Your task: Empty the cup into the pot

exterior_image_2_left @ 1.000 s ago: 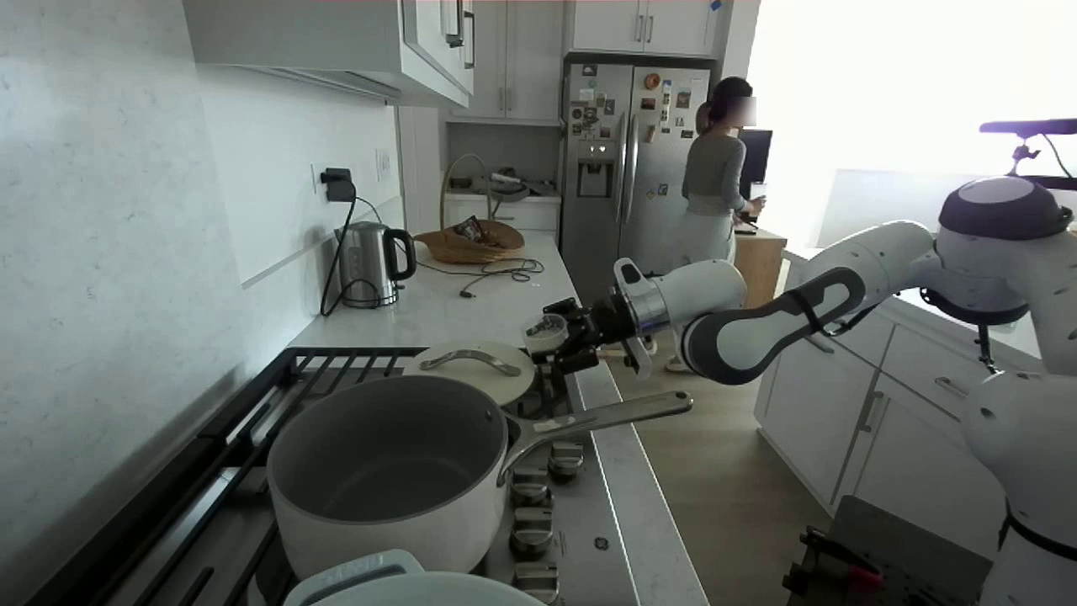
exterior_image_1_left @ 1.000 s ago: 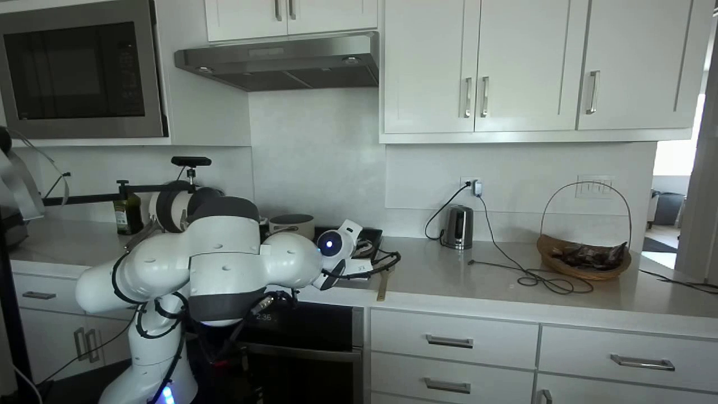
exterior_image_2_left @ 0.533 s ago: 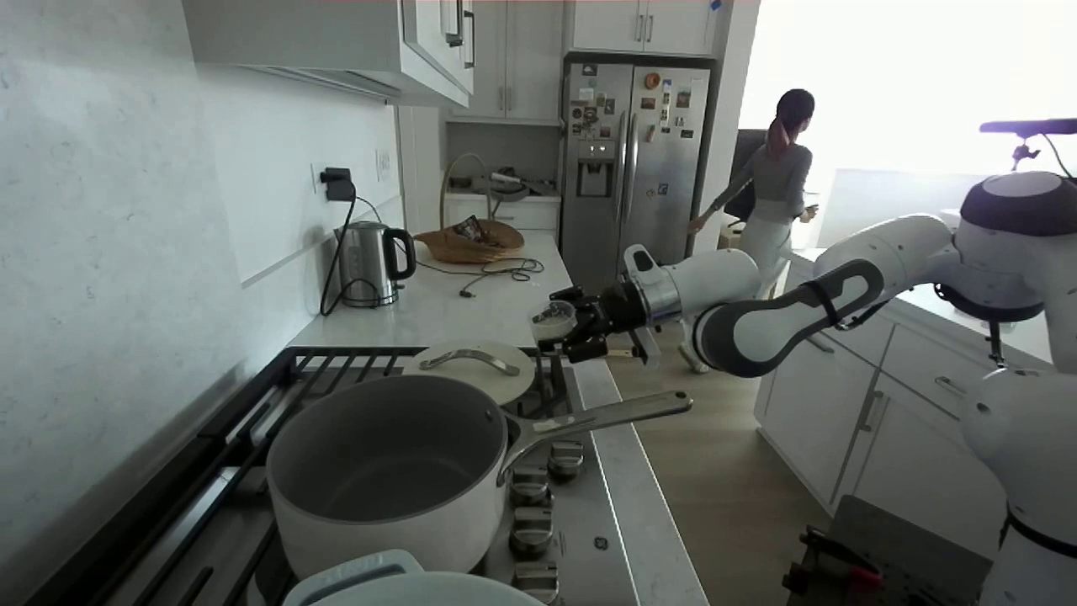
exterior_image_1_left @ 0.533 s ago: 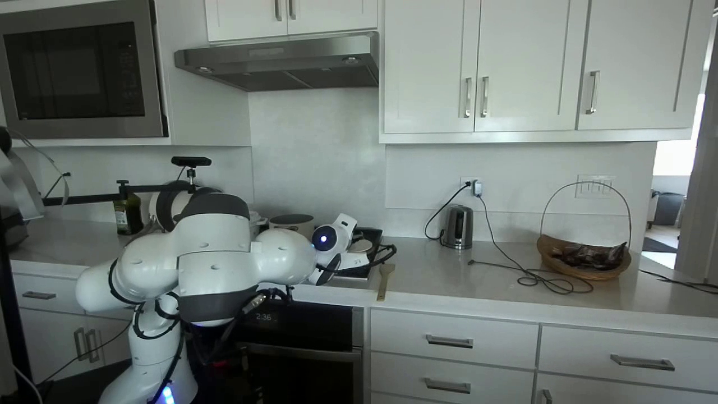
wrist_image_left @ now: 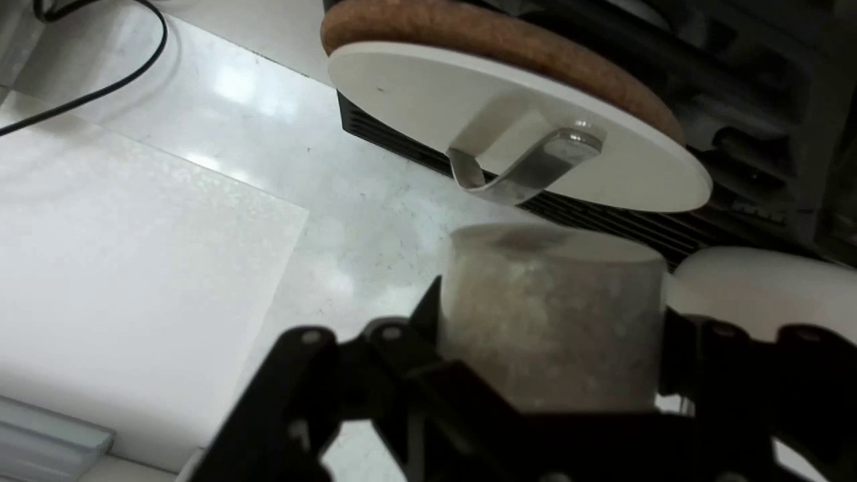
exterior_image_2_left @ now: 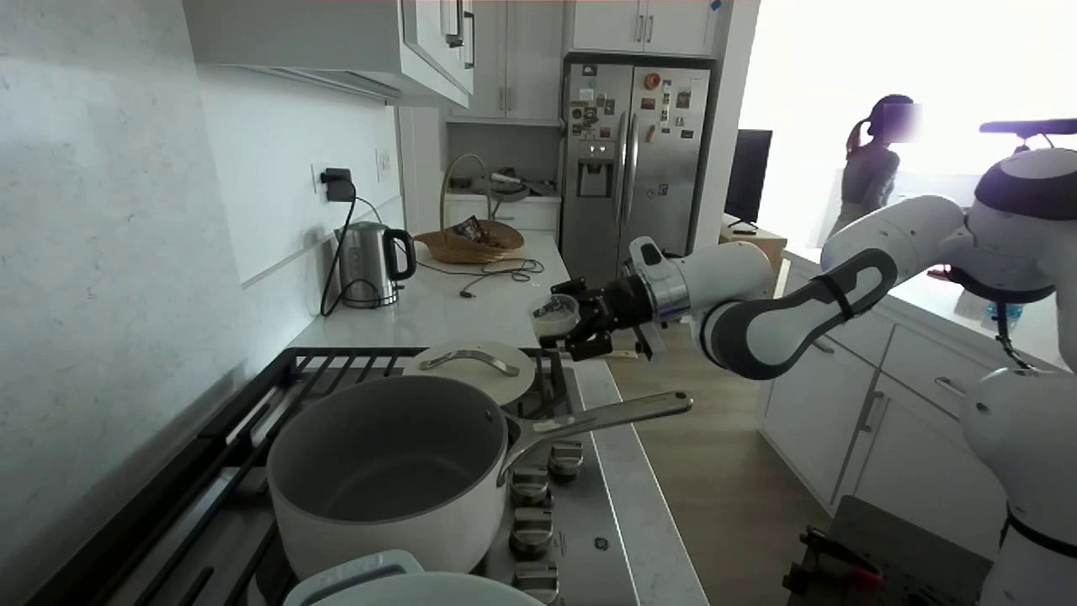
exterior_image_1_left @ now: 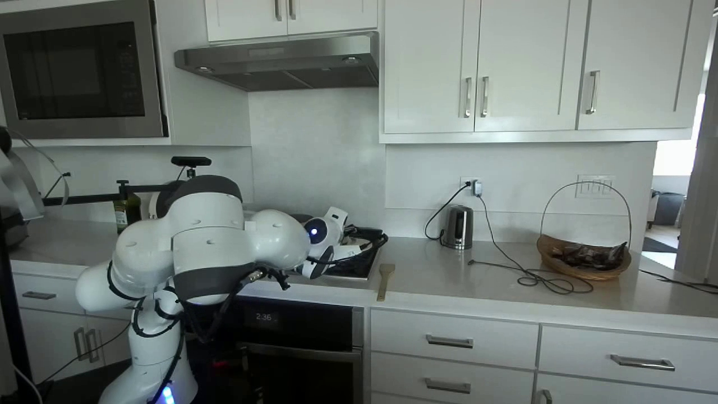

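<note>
Presently, the black two-fingered gripper clasps a small, round, translucent cup from opposite sides, apparently so that its mouth is left free for pouring. The cup is held roughly upright, presumably to keep its load in; the contents cannot be identified. In an exterior view it hangs near the far right corner of the black-grated steel cooktop, above and right of a flat, round, cream-coloured lid. That lid lies beyond, not on, the deep, off-white, grey-lined saucepan, whose uncovered mouth is judged ready to receive. The saucepan stands nearer and left; its long metal handle juts right and could obstruct a low approach. Pouring is judged not begun: the cup should be brought over the rim before tilting. A flat, wooden-looking spatula lies on the pale surface, perhaps for stirring.
</note>
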Action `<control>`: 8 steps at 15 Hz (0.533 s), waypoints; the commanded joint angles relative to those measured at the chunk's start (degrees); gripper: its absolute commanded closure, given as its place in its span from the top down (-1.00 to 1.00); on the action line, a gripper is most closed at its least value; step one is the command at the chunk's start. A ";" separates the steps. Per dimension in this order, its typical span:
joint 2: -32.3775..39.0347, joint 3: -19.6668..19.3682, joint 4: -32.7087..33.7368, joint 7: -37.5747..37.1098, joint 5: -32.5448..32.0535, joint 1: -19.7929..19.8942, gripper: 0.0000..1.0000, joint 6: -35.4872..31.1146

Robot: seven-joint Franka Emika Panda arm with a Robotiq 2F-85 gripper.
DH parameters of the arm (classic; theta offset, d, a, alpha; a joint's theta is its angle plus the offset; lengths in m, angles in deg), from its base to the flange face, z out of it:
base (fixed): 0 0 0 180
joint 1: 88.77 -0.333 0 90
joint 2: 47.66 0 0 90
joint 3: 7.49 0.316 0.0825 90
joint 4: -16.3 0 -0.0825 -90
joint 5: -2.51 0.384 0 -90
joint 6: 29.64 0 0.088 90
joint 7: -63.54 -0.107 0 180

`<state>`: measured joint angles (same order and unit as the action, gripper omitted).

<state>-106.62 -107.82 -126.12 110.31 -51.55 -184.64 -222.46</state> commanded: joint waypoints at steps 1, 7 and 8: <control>9.07 2.22 -2.72 -2.72 3.30 0.11 -0.35 -4.67; 14.87 5.87 -4.83 -2.19 8.22 -0.27 -0.35 -6.80; 15.73 6.49 -5.11 -2.12 9.02 -0.39 -0.35 -7.05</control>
<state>-97.48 -103.47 -129.84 110.31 -45.46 -185.07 -226.50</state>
